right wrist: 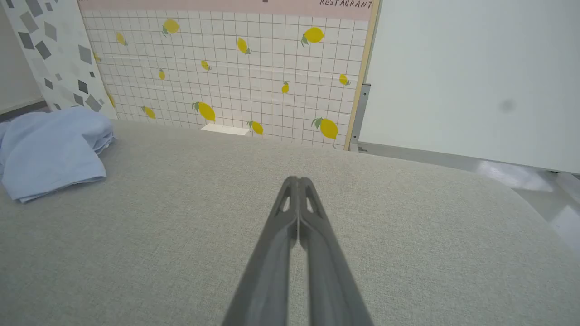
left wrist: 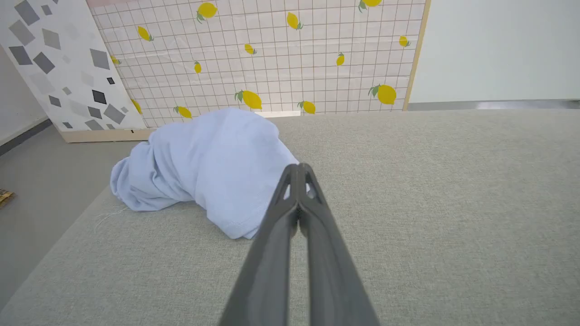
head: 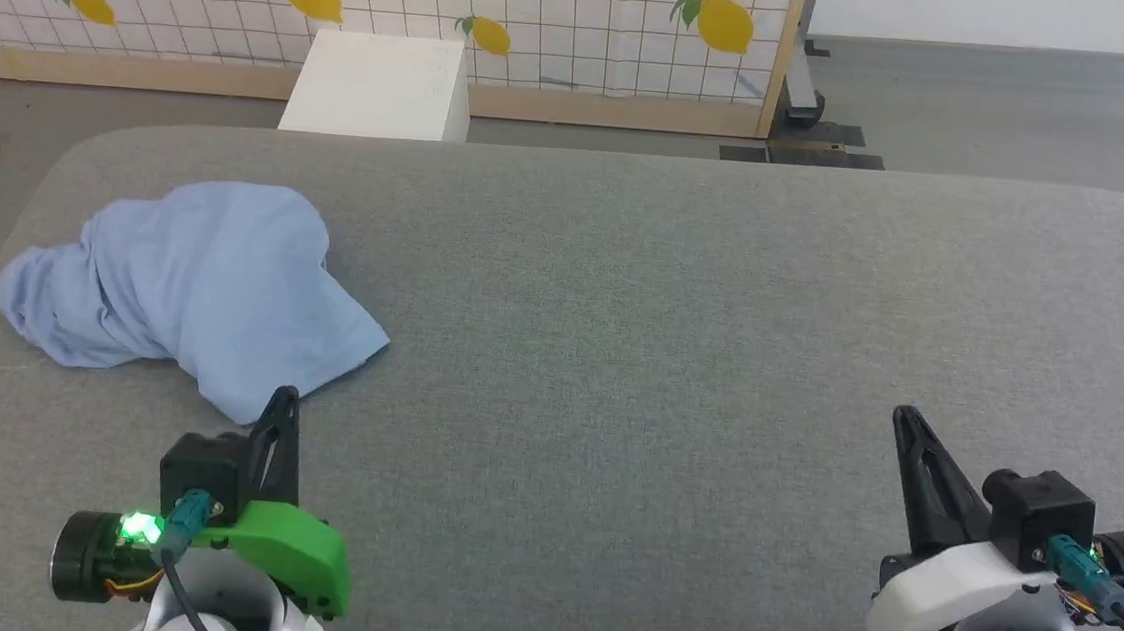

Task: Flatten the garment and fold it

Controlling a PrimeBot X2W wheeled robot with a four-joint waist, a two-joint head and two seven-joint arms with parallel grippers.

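Note:
The garment is a light blue shirt lying in a crumpled heap at the left of the grey padded table; its collar and lettering are hidden. The left wrist view has the garment bunched just beyond my left fingertips. My left gripper is shut with nothing in it, its tip close to the heap's near hem. At the lower right my right gripper is shut and holds nothing, far from the shirt. The right wrist view places the garment at its far left.
A white box stands on the floor behind the table, before a lemon-patterned tiled panel. The table's left edge runs just beside the shirt. Bare grey floor lies to the right rear.

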